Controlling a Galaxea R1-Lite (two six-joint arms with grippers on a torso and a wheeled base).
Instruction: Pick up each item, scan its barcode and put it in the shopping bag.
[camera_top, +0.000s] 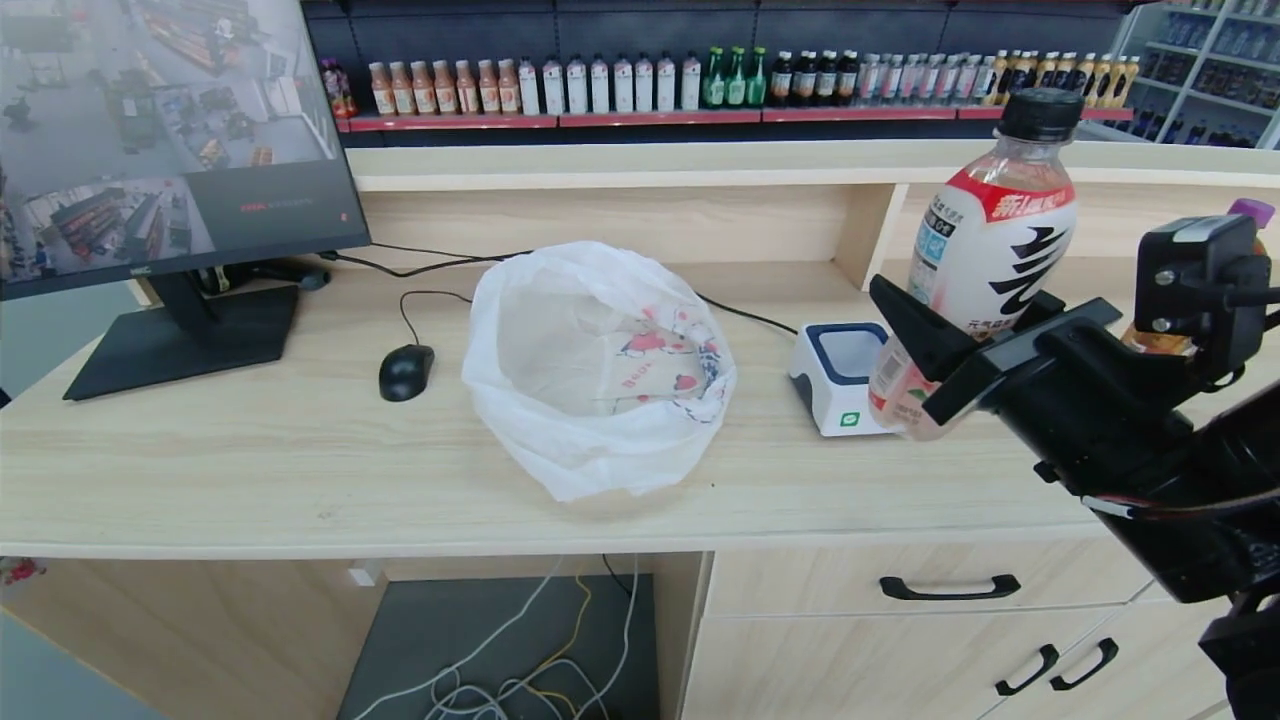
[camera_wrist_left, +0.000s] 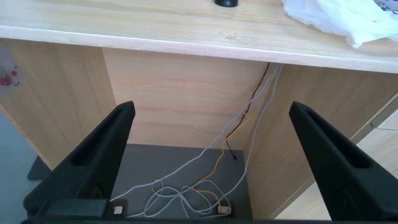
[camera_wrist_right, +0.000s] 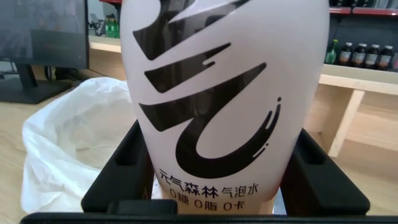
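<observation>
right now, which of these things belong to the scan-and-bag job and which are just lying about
Job: bottle in the right end effector, scanner, shopping bag.
Lying about: monitor, mouse, shelf drinks.

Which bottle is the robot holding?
The white bottle with the black cap, clamped in the right gripper near the scanner. The shelf bottles stand untouched far behind.
</observation>
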